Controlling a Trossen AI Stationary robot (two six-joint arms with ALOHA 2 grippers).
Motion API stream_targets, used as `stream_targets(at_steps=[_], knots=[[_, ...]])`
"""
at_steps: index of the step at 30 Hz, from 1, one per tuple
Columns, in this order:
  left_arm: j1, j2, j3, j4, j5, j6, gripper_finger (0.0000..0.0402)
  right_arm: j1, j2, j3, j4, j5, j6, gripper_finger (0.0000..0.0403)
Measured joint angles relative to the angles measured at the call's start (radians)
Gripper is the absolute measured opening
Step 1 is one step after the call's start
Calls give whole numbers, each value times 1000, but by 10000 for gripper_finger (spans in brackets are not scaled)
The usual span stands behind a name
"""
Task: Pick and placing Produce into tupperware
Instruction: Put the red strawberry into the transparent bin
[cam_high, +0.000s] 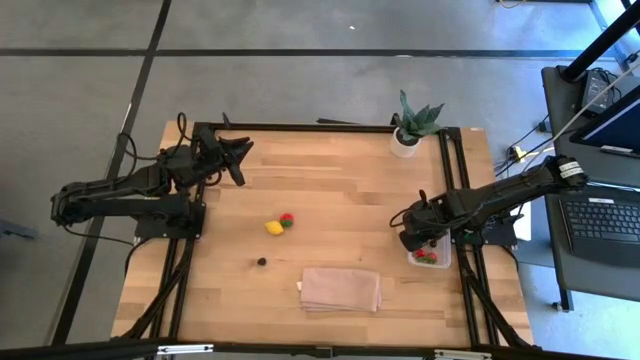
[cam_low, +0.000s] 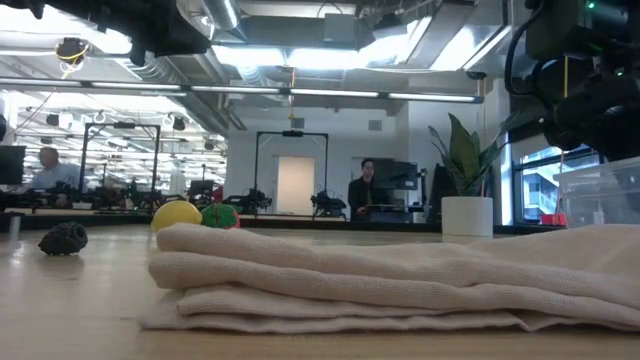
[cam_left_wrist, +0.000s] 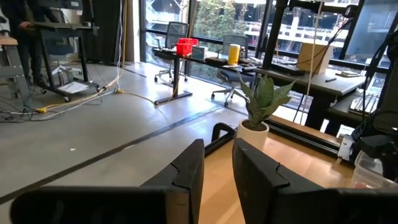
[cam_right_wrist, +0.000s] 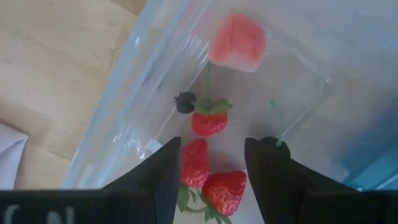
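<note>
The small clear plastic rectangular tupperware sits at the right edge of the wooden counter beneath the right gripper, whose jaws stand apart and empty, while the left gripper, jaws narrowly parted with nothing between them, waits over the far left corner. Left on the counter are a tiny yellow fruit piece touching a red-and-green piece, and a dark berry apart; all look light, hard and apt to roll, so pinching across the middle seems safest. Only the right wrist view shows the red strawberries, pale pink piece and small dark berry inside, which the high view blurs into red specks.
</note>
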Motion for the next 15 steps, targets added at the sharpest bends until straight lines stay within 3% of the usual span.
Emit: stream_targets(at_steps=[9, 15], knots=[[0, 0, 0, 0, -1, 4, 65, 0, 0, 59, -55, -186, -50, 203], [0, 0, 0, 1, 4, 4, 55, -13, 0, 284, -250, -59, -118, 204]])
